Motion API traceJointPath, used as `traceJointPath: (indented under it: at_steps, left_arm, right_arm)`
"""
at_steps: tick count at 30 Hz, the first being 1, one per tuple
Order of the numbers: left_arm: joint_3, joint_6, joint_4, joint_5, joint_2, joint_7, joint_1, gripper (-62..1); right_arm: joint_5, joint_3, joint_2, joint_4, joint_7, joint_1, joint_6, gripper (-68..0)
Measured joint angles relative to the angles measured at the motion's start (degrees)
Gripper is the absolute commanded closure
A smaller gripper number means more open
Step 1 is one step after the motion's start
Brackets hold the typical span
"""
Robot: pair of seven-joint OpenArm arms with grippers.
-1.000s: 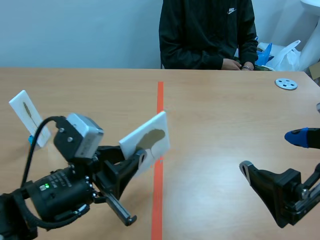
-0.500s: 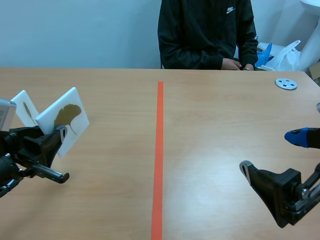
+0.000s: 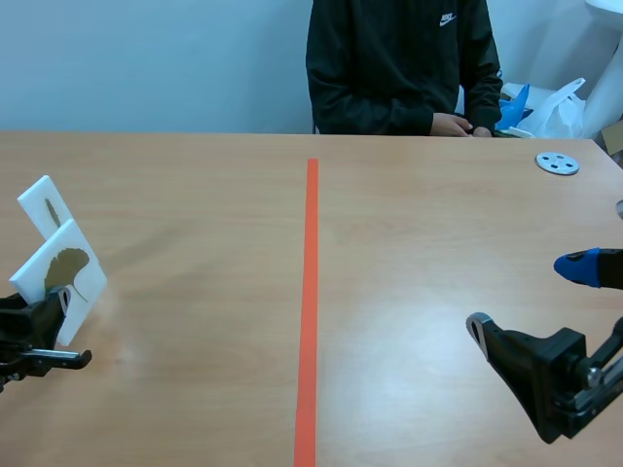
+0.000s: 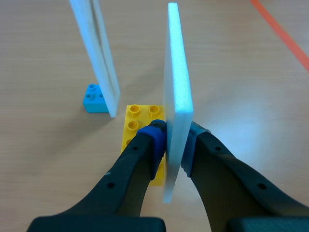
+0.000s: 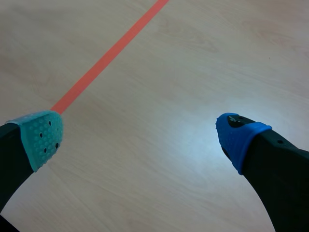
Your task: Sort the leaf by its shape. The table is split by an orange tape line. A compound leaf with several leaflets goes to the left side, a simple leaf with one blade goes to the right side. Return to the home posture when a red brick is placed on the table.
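Leaf card (image 3: pixel 58 277): a white card with one brown, fan-shaped blade on it. It is on the left side of the table (image 3: pixel 195 389), at about 8 o'clock from the table's middle, well apart from the orange tape line (image 3: pixel 309 292).
Left tool (image 4: pixel 174 140): clamped on the leaf card. The card stands edge-on and upright between the two pads.
Yellow brick (image 4: pixel 140 125): lies on the table at 9 o'clock of the card's lower edge, partly under one finger. Whether card and brick touch, it cannot be told.
Second card (image 3: pixel 44 209): white, with a narrow leaf, just at 12 o'clock behind the held card. A small blue brick (image 4: pixel 95 98) sits beside its foot.
Right tool (image 3: pixel 531 297): at 4 o'clock, on the right side, low above the bare table. Its fingers are wide apart and hold nothing.
Person (image 3: pixel 399 68): sits at 12 o'clock in a black top.
Grey disc (image 3: pixel 557 162): lies at 2 o'clock, near the far edge.
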Motion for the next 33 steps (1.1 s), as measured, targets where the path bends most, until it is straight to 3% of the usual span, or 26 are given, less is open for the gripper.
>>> traceJointPath:
  at_steps: [10, 14, 20, 27, 33]
  left_arm:
    - [0.0, 0.5, -12.3, -0.1, 0.0, -4.0, -7.3, -3.6]
    - [0.0, 0.7, -16.5, -2.8, 0.1, -6.1, -8.6, -3.6]
    - [0.0, 0.9, -18.7, -2.8, 0.2, -7.7, -8.9, -4.5]
    - [0.0, 0.9, -20.1, -5.2, 0.2, -8.0, -8.9, -4.7]
    - [0.0, 0.9, -20.1, -5.2, 0.2, -8.0, -8.9, -13.8]
  right_arm:
    - [0.0, 0.0, 0.0, 0.0, 0.0, 0.0, 0.0, -67.9]
    - [0.0, 0.0, 0.0, 0.0, 0.0, 0.0, 0.0, -67.9]
    - [0.0, 0.0, 0.0, 0.0, 0.0, 0.0, 0.0, -67.9]
    - [0.0, 0.0, 0.0, 0.0, 0.0, 0.0, 0.0, -67.9]
    - [0.0, 0.0, 0.0, 0.0, 0.0, 0.0, 0.0, -67.9]
